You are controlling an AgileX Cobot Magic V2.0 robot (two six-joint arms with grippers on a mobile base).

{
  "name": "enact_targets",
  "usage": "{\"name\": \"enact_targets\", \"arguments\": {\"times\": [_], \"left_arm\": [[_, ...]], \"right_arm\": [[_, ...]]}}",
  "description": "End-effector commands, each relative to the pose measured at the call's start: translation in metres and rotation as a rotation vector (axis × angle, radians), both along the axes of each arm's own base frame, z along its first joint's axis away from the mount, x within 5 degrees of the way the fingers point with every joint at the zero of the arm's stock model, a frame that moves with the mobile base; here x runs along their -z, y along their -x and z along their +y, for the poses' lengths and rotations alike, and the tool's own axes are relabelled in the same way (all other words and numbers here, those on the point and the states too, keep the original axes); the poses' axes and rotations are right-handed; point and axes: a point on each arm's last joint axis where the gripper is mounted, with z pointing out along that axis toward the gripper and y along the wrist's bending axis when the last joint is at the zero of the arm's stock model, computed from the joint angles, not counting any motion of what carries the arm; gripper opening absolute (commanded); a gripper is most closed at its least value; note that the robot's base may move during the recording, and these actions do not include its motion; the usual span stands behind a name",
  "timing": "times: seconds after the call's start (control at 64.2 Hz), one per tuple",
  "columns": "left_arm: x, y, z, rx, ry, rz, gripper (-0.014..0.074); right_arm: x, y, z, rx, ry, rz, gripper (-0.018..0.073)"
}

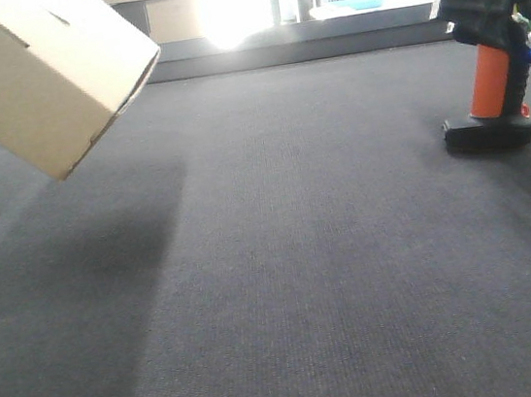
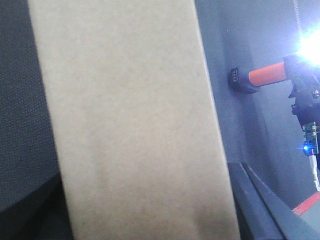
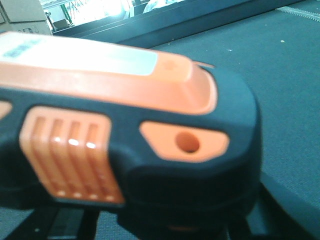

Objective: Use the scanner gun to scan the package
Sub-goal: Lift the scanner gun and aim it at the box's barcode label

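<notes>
A plain cardboard package (image 1: 43, 71) hangs tilted in the air at the upper left and casts a shadow on the dark table. It fills the left wrist view (image 2: 130, 120) between my left gripper's fingers, which hold it. The orange and black scanner gun (image 1: 495, 80) stands upright on its base at the far right. My right gripper (image 1: 496, 11) is closed around its upper part. The scanner's head fills the right wrist view (image 3: 125, 125). The scanner also shows in the left wrist view (image 2: 267, 75), to the right of the package.
The dark grey felt table (image 1: 302, 252) stretches between package and scanner. A raised ledge (image 1: 305, 48) runs along its back edge, with bright windows behind. A blue light (image 2: 306, 147) glows on the right arm.
</notes>
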Motion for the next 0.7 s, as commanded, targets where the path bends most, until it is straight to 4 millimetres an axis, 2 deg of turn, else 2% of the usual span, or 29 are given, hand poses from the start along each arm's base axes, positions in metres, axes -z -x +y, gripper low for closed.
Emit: {"name": "enact_targets", "arguments": {"times": [0.0, 0.249, 0.467, 0.685], "left_arm": [[-0.006, 0.003, -0.001, -0.002, 0.017, -0.018, -0.0111], [-0.006, 0.003, -0.001, 0.001, 0.017, -0.015, -0.0111], [-0.005, 0.004, -0.001, 0.004, 0.010, -0.011, -0.0111], [0.001, 0.007, 0.005, 0.025, -0.090, 0.016, -0.0111]], "right_arm": [[-0.003, -0.001, -0.001, 0.007, -0.001, -0.018, -0.0156], [-0.011, 0.000, 0.002, -0.026, 0.014, -0.035, -0.0154], [-0.039, 0.011, 0.008, -0.140, 0.166, -0.022, -0.0154], [-0.069, 0.030, 0.011, -0.237, 0.273, 0.002, -0.0154]]}}
